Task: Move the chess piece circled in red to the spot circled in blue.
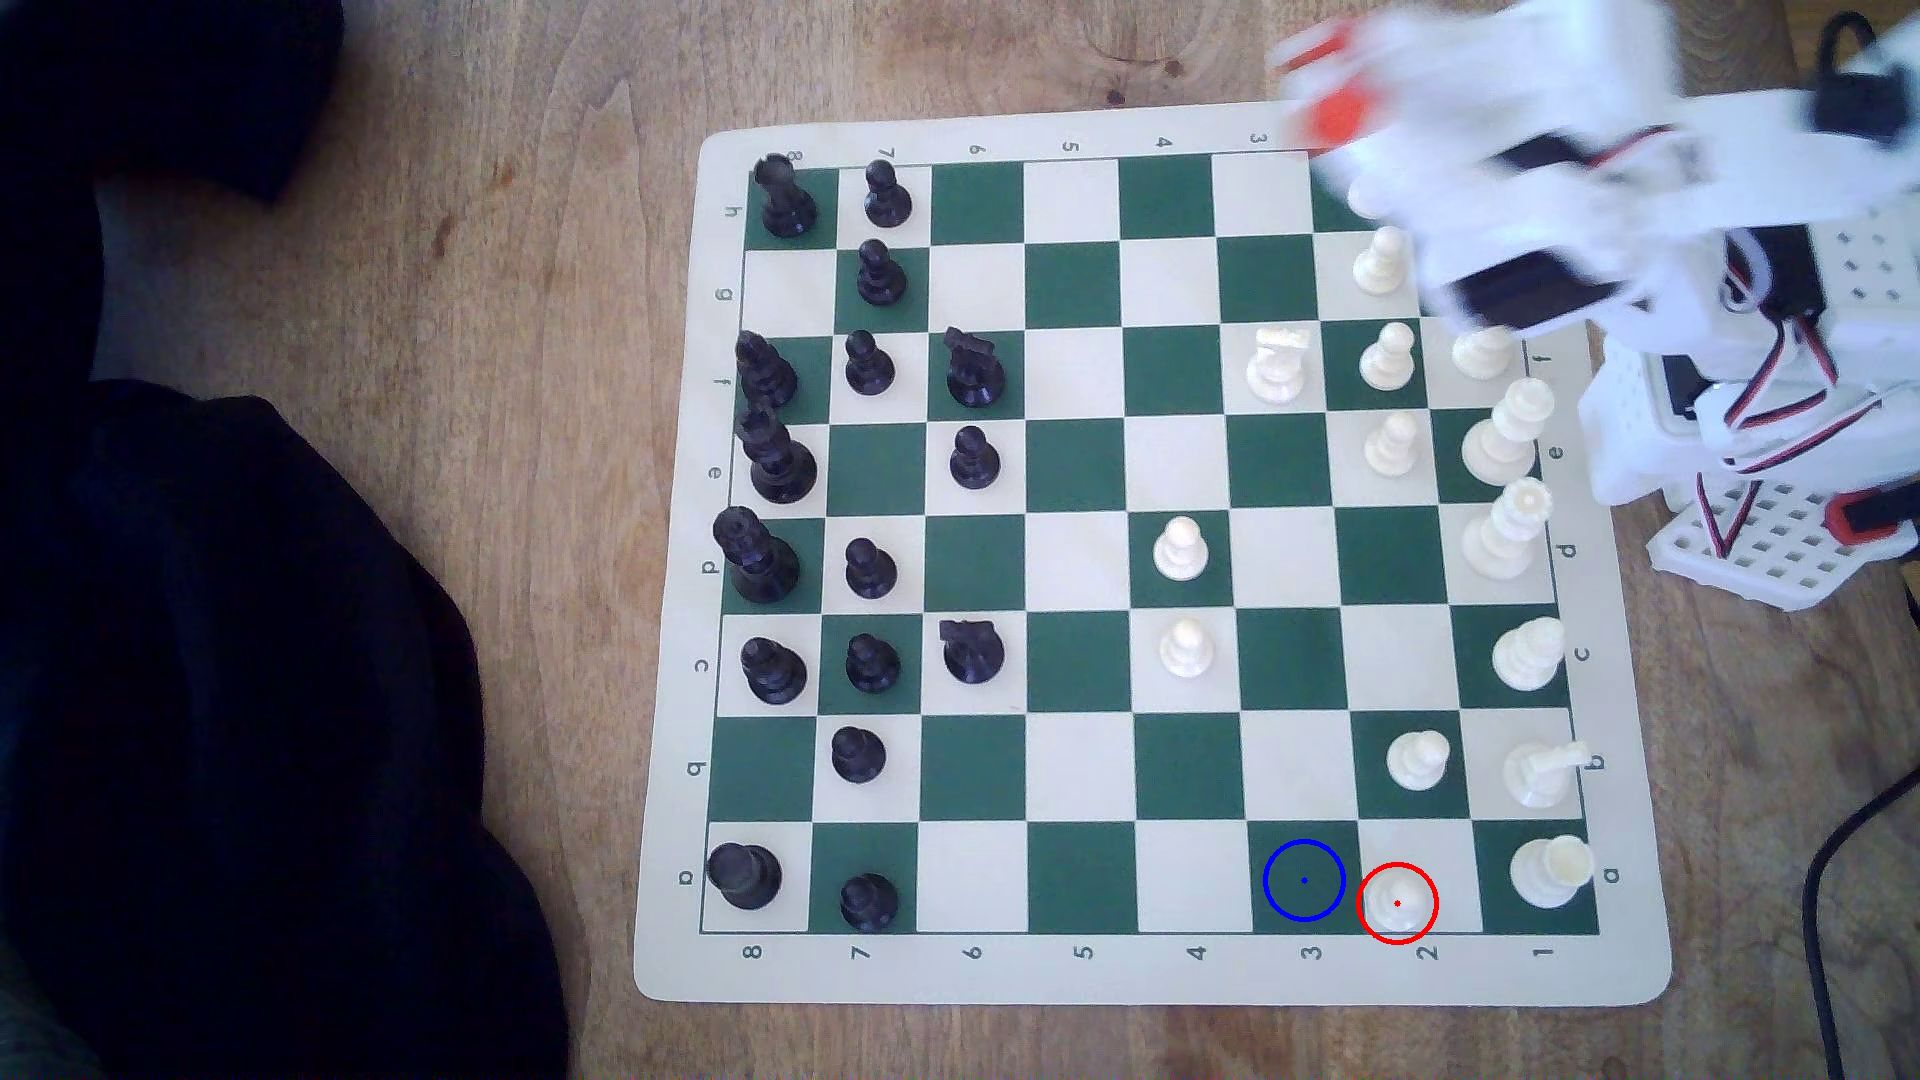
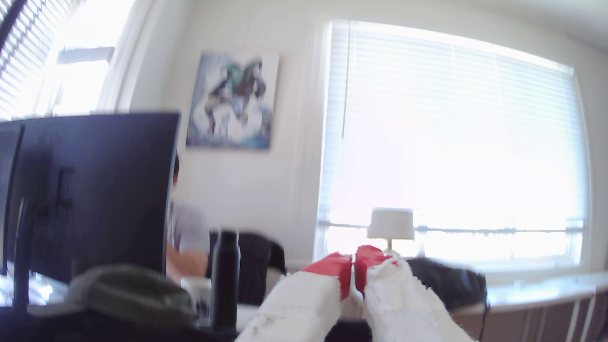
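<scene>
The red-ringed piece is a small cream-white pawn (image 1: 1395,899) on a cream square in the near row of the board (image 1: 1143,971), second file from the exterior view's right. Directly to its left in that view is the dark green square with the blue ring and dot (image 1: 1304,881), bare. My gripper (image 1: 1317,88) is blurred and raised above the board's far right corner, far from the pawn. In the wrist view my gripper (image 2: 353,261) points out at the room, its red fingertips (image 2: 332,267) pressed together with nothing between them.
Black pieces (image 1: 868,569) crowd the exterior view's left files; white pieces stand on the right files, with a white rook (image 1: 1548,870) one square right of the pawn and another pawn (image 1: 1417,758) just beyond it. The arm's base (image 1: 1766,498) sits off the board's right edge.
</scene>
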You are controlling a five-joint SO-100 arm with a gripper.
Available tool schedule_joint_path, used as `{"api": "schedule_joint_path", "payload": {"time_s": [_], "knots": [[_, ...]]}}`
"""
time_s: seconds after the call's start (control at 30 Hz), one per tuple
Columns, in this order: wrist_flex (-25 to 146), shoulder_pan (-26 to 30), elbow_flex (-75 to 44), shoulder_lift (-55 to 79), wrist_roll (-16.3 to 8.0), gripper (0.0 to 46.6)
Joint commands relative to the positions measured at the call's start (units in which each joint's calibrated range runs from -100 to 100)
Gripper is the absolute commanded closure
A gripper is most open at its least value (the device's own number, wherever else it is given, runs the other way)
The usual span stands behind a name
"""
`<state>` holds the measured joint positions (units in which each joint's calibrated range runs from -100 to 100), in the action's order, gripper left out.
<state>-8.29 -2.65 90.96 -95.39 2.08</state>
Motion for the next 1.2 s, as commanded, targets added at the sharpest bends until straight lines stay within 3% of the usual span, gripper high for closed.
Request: {"api": "schedule_joint_path", "payload": {"time_s": [0.0,0.33,0.43,0.5,0.57,0.67,0.8,0.93,1.07,1.1,1.17], "knots": [[23.2,-1.4,-13.4,-0.4,-0.1,46.4],[51.0,-1.1,-22.2,1.7,-0.2,46.4],[56.9,4.1,-26.1,5.4,-1.6,46.4],[61.5,9.9,-30.0,9.5,-4.4,46.4],[61.5,12.2,-30.1,10.1,-4.7,46.4],[62.6,18.6,-30.9,12.9,-3.7,43.3],[64.6,24.9,-31.2,18.3,-2.6,42.5],[64.1,29.8,-31.5,27.5,-1.7,38.2],[64.4,33.6,-32.7,32.8,-1.6,38.0],[64.8,35.4,-32.5,34.9,-1.9,34.4],[65.0,37.0,-31.8,36.4,-2.0,33.0]]}}
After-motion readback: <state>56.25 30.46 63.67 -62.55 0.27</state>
